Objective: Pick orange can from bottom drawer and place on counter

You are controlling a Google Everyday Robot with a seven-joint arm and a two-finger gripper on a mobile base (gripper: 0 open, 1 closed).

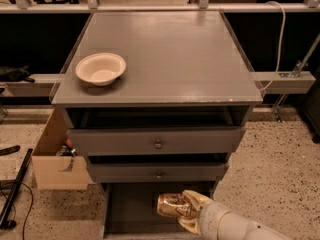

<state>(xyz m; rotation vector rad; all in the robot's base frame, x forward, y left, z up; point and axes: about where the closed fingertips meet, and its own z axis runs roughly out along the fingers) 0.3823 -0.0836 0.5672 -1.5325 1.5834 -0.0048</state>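
Note:
The orange can (172,206), orange-brown and gold, lies sideways between the fingers of my cream gripper (186,210) over the open bottom drawer (132,214). The gripper is shut on the can and comes in from the lower right. The drawer's dark flat floor shows to the left of the can. The glossy grey counter (175,54) tops the cabinet above. I cannot tell whether the can touches the drawer floor.
A cream bowl (100,68) sits on the counter's left side. The two knobbed drawers (158,145) above the bottom one stand slightly pulled out. A cardboard box (55,156) stands on the floor left of the cabinet. A white cable (280,39) hangs at the right.

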